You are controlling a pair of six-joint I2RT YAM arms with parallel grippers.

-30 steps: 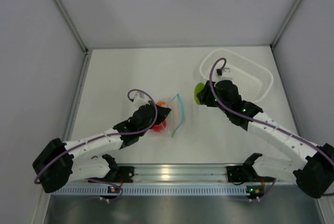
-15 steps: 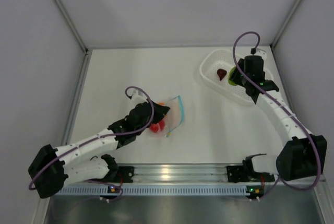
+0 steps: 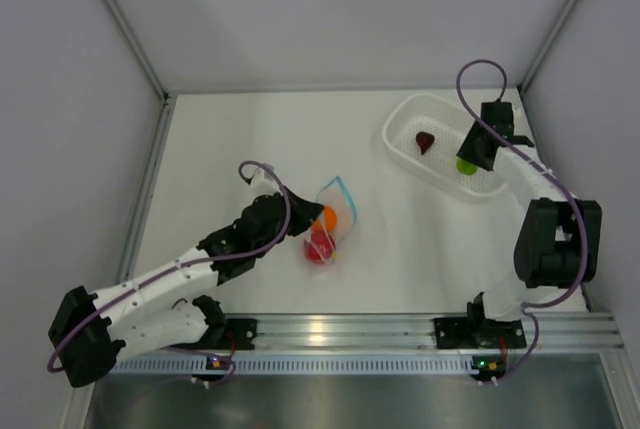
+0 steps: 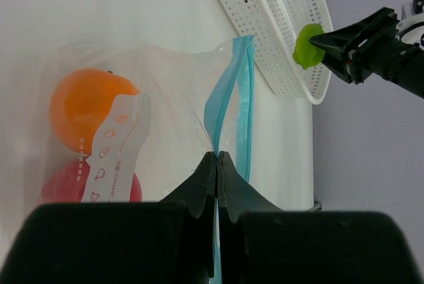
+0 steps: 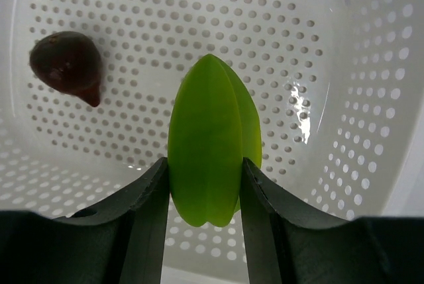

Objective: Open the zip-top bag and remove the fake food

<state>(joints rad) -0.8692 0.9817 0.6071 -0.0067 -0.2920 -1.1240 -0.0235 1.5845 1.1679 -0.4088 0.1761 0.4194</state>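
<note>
The clear zip-top bag lies mid-table with its teal zip strip open. An orange ball and a red ball sit inside it. My left gripper is shut on the bag's rim by the strip; it also shows in the top view. My right gripper is shut on the lime-green piece and holds it over the white basket. In the top view the green piece shows at that gripper. The maroon piece lies in the basket.
The white perforated basket stands at the back right near the right wall. Grey enclosure walls border the table on three sides. The metal rail with the arm bases runs along the near edge.
My right gripper carried the green piece from beside the bag to above the basket. My left gripper shifted the bag slightly right and toward the front; the balls rolled with it.
</note>
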